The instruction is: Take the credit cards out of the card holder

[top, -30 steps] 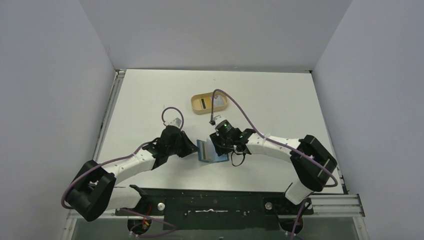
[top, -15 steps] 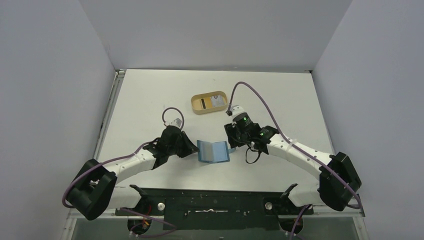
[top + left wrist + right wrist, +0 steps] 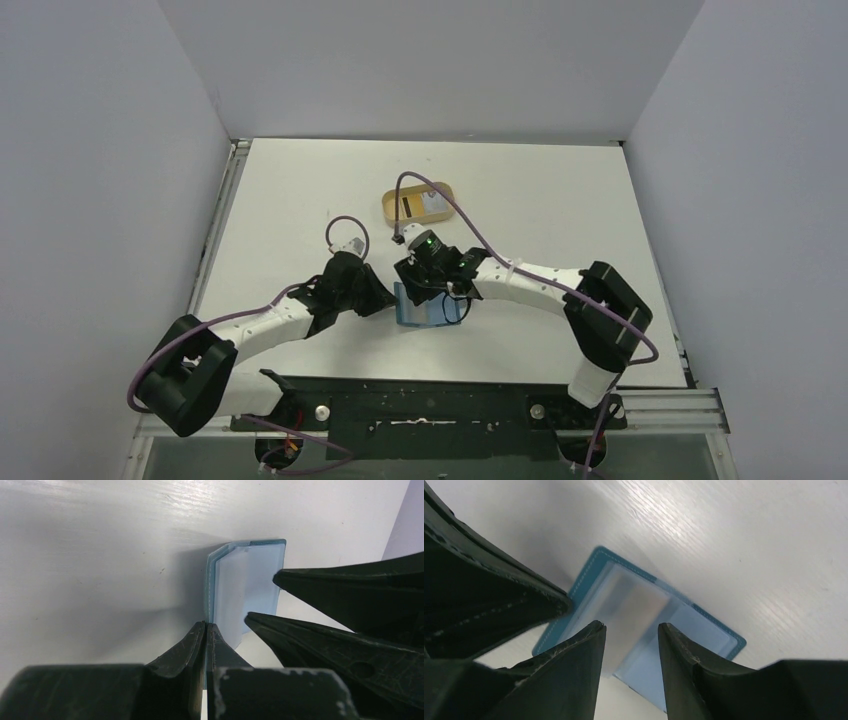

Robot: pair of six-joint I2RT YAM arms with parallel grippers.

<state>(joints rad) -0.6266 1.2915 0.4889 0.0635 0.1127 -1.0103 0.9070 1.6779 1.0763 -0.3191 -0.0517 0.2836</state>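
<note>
Wallet (image 3: 432,313) lies open at the centre of the top view, with your left gripper (image 3: 206,626) clamped on its left flap edge. Your right gripper (image 3: 629,630) hangs just over it, fingers apart, holding nothing. Pale card (image 3: 433,203) sits in the tray (image 3: 390,212) further up-frame.

tan oval tray (image 3: 440,219) | far-centre on white table (image 3: 560,190) | count 1

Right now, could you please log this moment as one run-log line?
left gripper: shut on card holder edge, flap held up | right gripper: open, above it | stage: right has nothing gripped yet
</note>
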